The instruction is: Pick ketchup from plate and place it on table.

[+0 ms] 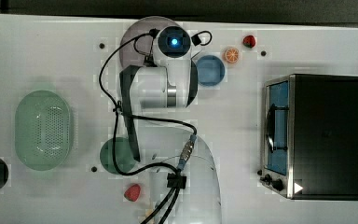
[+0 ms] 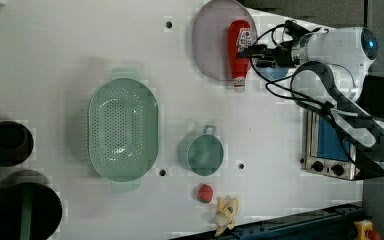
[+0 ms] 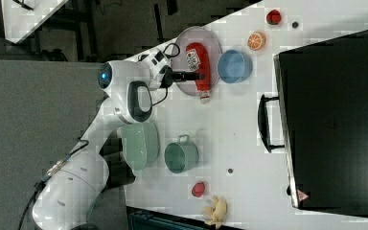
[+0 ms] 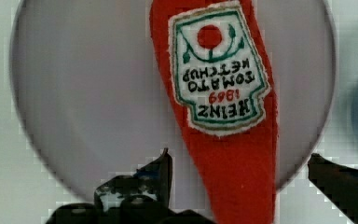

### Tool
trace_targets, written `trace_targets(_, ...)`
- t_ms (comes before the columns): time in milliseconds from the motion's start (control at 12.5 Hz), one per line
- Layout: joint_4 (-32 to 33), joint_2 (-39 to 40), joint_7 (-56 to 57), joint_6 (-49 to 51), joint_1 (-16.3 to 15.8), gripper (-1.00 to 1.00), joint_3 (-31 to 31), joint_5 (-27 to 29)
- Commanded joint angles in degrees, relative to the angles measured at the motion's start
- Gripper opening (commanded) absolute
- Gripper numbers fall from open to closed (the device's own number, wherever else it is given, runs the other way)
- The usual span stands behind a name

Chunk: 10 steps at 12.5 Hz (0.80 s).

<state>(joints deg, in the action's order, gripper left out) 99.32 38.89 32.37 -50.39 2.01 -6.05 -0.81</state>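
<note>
Gripper (image 4: 237, 186) spread wide, fingers either side of the ketchup's (image 2: 239, 47) lower body, w/ gaps both sides, nothing pinched. Ketchup lies flat on the plate (image 2: 211, 40), label up, cap end poking past the rim over the table (image 2: 70, 50). Blue dish (image 3: 234, 66) just beside the plate, on the right view's right. Green cup (image 2: 205, 154) well apart, nearer the left view's bottom.
</note>
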Motion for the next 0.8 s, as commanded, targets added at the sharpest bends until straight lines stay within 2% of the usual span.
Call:
trace_targets(80,-2.2,1.2,2.9,-1.0,0.1,1.00,0.0,-4.5)
trace_targets(800,-2.3,6.8,2.9,-13.1,-0.1,1.00,0.1,-4.5)
